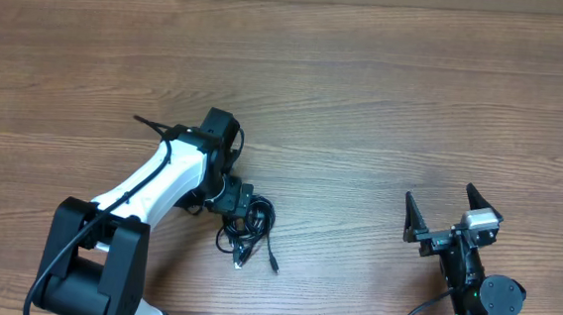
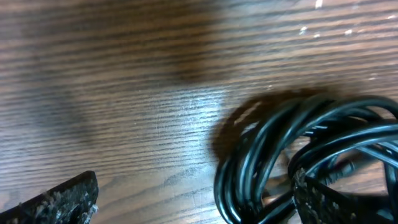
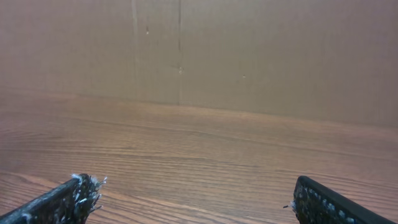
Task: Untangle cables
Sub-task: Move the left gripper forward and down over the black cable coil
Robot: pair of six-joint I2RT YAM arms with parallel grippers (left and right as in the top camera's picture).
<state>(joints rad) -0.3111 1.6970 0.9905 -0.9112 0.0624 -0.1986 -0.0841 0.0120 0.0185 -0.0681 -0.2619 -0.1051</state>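
Toward the left of the wood-grain surface (image 1: 366,84), the cables (image 1: 250,230) lie as a small glossy coil of thin black cords. The left claw (image 2: 198,186) hangs spread wide at it, with one rough-padded finger (image 2: 323,202) against the loops and nothing pinched. I judge this the first grasp: it should close on one outer strand (not the whole knot) and draw it out, while the right claw (image 1: 439,193) — wide, empty, well apart — could pin the rest.

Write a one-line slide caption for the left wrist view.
Left pincer open, low over the wooden table, one finger at a coiled bundle of black cables.
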